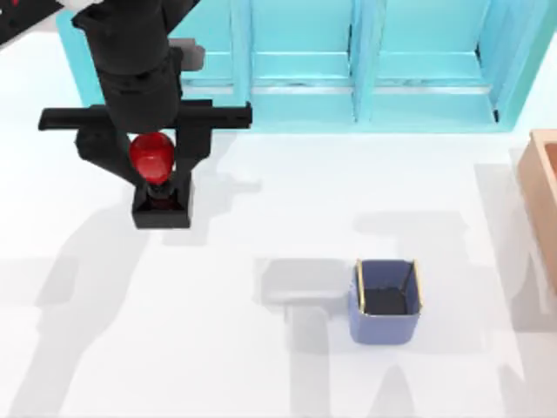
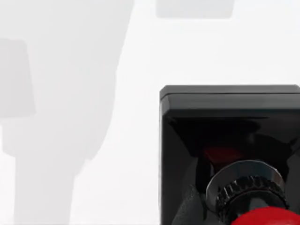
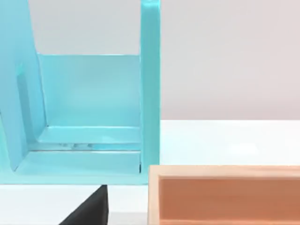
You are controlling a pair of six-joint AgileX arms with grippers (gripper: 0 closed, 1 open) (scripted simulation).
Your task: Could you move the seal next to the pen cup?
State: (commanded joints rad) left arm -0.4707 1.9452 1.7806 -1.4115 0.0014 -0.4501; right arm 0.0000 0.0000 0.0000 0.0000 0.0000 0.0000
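White worktop [image 1: 261, 366], turquoise shelf [image 1: 365, 70] along the far edge, tan box [image 1: 544, 183] cut off at the right edge. Far left: left end effector [image 1: 153, 165] closed on seal [image 1: 155, 178], fingers flanking the red knob, square black base below it toward the near side; contact with the worktop impossible to judge. Pen cup [image 1: 385, 300] upright right of centre, well apart from seal, dark inside facing up. Right end effector: cannot tell.
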